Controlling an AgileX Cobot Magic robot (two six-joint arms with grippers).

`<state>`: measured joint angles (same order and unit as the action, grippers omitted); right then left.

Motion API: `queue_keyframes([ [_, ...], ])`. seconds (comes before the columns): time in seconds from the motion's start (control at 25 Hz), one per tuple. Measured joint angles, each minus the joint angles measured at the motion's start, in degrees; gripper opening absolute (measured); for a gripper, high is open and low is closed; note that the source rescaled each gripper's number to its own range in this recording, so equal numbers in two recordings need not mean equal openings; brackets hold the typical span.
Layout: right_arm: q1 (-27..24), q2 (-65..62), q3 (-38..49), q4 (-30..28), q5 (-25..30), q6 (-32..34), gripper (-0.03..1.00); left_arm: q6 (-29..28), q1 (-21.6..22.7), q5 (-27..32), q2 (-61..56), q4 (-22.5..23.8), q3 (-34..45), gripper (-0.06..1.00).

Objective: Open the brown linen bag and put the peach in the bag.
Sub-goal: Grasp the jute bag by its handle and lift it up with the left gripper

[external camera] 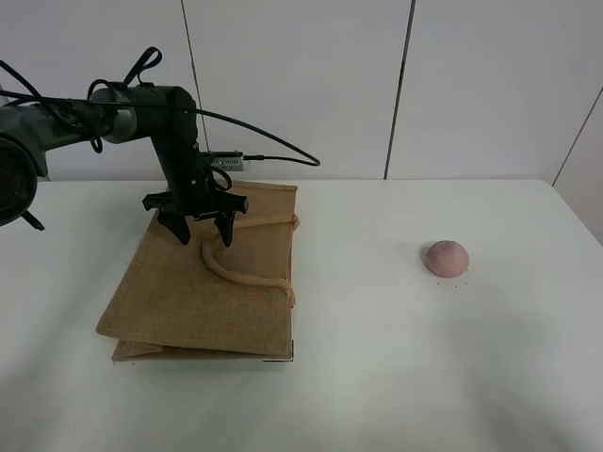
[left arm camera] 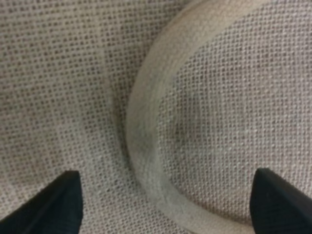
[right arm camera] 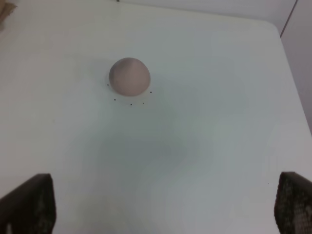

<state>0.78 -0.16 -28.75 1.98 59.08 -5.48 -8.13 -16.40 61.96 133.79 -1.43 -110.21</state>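
Observation:
The brown linen bag (external camera: 203,282) lies flat on the white table at the left, its lighter loop handle (external camera: 243,273) resting on top. My left gripper (external camera: 200,231) is open, pointing down just above the bag's upper part, its fingers straddling the handle's curve (left arm camera: 146,141). The woven cloth (left arm camera: 58,73) fills the left wrist view. The peach (external camera: 446,256) sits alone on the table at the right. My right gripper (right arm camera: 161,204) is open and empty, with only its fingertips (right arm camera: 29,202) showing; the peach (right arm camera: 129,76) lies ahead of it. The right arm is out of the high view.
The white table (external camera: 377,358) carries only the bag and the peach. A wall of white panels (external camera: 301,75) stands behind it. A black cable (external camera: 264,141) loops from the left arm. Small black dots (right arm camera: 130,104) mark the table around the peach.

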Motion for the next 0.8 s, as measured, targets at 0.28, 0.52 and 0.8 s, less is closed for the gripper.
queue_keyframes([
  [0.28,0.00,0.00,0.00,0.00,-0.31,0.00,1.00,0.07,0.00,-1.36,1.26,-0.47,0.00,1.00],
  [0.52,0.00,0.00,0.00,0.00,-0.81,0.00,1.00,0.07,0.00,-1.61,3.83,-0.47,0.00,0.99],
  [0.8,0.00,0.00,0.00,0.00,-0.81,0.00,1.00,0.07,0.00,-1.95,5.36,-0.24,0.00,0.79],
])
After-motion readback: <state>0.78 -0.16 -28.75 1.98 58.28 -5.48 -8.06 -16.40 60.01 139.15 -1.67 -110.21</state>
